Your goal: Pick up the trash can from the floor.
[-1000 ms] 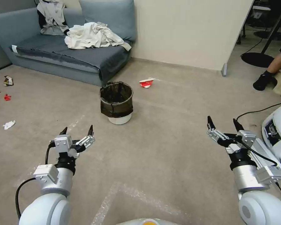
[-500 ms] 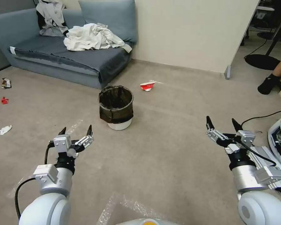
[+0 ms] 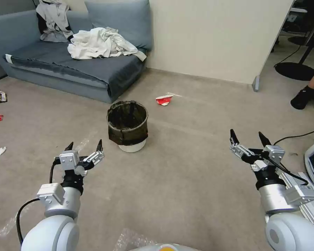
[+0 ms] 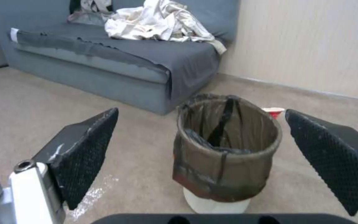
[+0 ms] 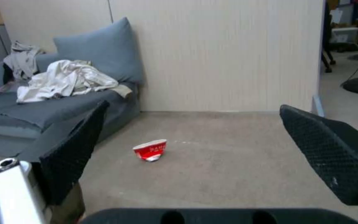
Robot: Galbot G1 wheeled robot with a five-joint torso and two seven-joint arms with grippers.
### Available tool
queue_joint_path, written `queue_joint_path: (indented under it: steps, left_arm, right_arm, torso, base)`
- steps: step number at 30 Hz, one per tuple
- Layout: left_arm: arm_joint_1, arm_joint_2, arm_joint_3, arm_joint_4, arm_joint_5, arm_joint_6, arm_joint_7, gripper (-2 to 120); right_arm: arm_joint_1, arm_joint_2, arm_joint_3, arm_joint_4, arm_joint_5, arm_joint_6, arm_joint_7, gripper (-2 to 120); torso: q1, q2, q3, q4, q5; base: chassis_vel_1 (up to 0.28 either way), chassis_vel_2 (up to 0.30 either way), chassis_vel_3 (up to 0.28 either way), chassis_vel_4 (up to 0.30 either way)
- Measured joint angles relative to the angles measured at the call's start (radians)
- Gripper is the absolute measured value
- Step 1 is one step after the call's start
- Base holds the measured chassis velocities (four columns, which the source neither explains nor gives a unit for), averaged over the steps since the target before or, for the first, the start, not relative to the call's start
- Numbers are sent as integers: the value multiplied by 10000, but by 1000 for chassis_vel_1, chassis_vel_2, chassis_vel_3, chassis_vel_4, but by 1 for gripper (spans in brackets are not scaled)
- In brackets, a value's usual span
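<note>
Head view: trash can [image 3: 127, 126] upright on floor [image 3: 185, 174], ahead of left pincer [image 3: 84, 146], well apart; right pincer [image 3: 246, 138] off to side; both spread wide, empty. Crushed red cup [image 3: 164, 100] beyond can.
Left wrist view: can sits between fingers [image 4: 84, 155], bag-lined rim facing up. Best: advance straight, lower, clamp rim wall, avoid loose bag.
Right wrist view: cup on floor ahead, sofa [image 5: 42, 115] behind.

trash can [image 3: 127, 126] upright on floor [image 3: 185, 174], sofa [image 3: 73, 66] behind, crushed cup [image 3: 164, 100] right-behind it
</note>
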Motion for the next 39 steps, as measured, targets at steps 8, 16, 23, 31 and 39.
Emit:
queue_joint_path:
  steps: [8,16,23,31,39]
  left_arm:
    - [-37,41,-55,48,-22,2,-74,100]
    - [-82,106,-79,130,-54,21,-145,100]
    - [-104,148,-105,174,-73,26,-180,100]
    - [-197,192,-112,293,-78,55,-255,100]
    - [-328,295,-115,492,-105,91,-320,100]
  right_arm:
    - [-16,25,-29,6,-21,-4,-33,100]
    - [-69,29,-35,61,-30,-6,-47,100]
    - [-89,30,-36,83,-35,-6,-57,100]
    - [-57,-3,-52,82,-36,-6,-62,100]
    - [6,-29,-101,13,-35,-8,-63,100]
  torso:
    - [0,0,0,-1,-1]
    - [0,0,0,0,-1]
    - [-1,0,0,0,-1]
    - [-1,0,0,-1,1]
    - [-1,0,0,0,-2]
  base:
    - [-108,104,97,-102]
    - [-118,124,128,-107]
    - [-117,105,100,-118]
    - [-119,118,127,-118]
    - [-113,117,116,-124]
